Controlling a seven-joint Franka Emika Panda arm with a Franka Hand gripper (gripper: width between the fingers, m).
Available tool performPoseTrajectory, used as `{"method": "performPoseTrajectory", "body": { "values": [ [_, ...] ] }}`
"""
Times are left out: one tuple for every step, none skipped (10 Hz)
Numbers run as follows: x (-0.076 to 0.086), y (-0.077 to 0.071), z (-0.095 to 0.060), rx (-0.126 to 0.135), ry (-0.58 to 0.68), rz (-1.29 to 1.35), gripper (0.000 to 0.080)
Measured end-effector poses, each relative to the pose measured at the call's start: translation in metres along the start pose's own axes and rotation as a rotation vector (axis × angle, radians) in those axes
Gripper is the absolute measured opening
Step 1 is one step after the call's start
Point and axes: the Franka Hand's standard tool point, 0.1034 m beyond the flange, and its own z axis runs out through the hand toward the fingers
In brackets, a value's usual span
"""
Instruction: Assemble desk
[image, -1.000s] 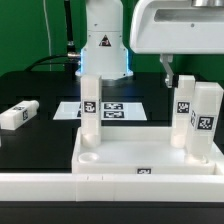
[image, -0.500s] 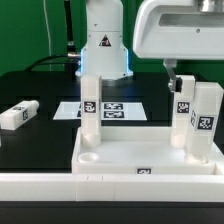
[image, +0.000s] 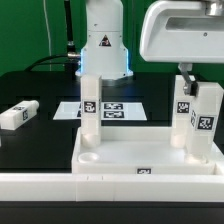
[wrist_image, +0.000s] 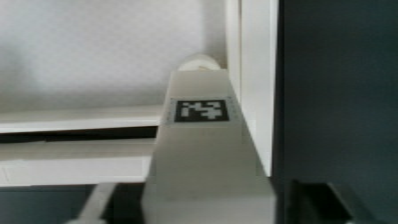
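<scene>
**Exterior view**
- Tags: black-and-white square tags sit on the white plastic rimmed tray-like desk top (image: 130, 152), on each white block leg and on the flat white marker board (image: 112, 110). No letters or numbers can be read.
- Desk top: lies near the camera on the black table (image: 40, 140), behind a long white rail (image: 60, 190).
- Upright legs: the far-left leg (image: 90, 115) stands in its corner. The far-right leg (image: 184, 120) and near-right leg (image: 207, 122) stand just beside each other.
- Loose leg: the loose leg (image: 18, 115) lies flat at the exterior view's left, well apart from the tray.
- Claw: the dark two-finger gripper (image: 187, 80) is at the top of the near-right leg. Only one finger shows, so I cannot tell whether it is apart or clamped.
- Behind: white robot base (image: 105, 40).
- Cut off: the white gripper body (image: 185, 30) runs out of frame.

**Wrist view**
- Leg: the near-right leg (wrist_image: 205, 165) fills the middle, and its tag is clear.
- Around: blurred white ledges of the desk top (wrist_image: 71, 125), with the dark table (wrist_image: 338, 100) beside them.
- Gripper: the fingers show at the bottom edge, on both sides of the leg.
</scene>
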Motion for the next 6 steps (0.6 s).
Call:
{"method": "performPoseTrajectory", "body": {
  "values": [
    [0.0000, 0.0002, 0.0000, 0.000, 0.000, 0.017, 0.0288],
    [0.0001, 0.0003, 0.0000, 0.000, 0.000, 0.017, 0.0288],
    [0.0002, 0.0007, 0.0000, 0.000, 0.000, 0.093, 0.0288],
    [0.0003, 0.0012, 0.0000, 0.000, 0.000, 0.181, 0.0288],
    [0.0005, 0.0017, -0.0001, -0.001, 0.000, 0.263, 0.0288],
    [0.0007, 0.0036, 0.0001, 0.006, 0.002, 0.370, 0.0288]
  ]
}}
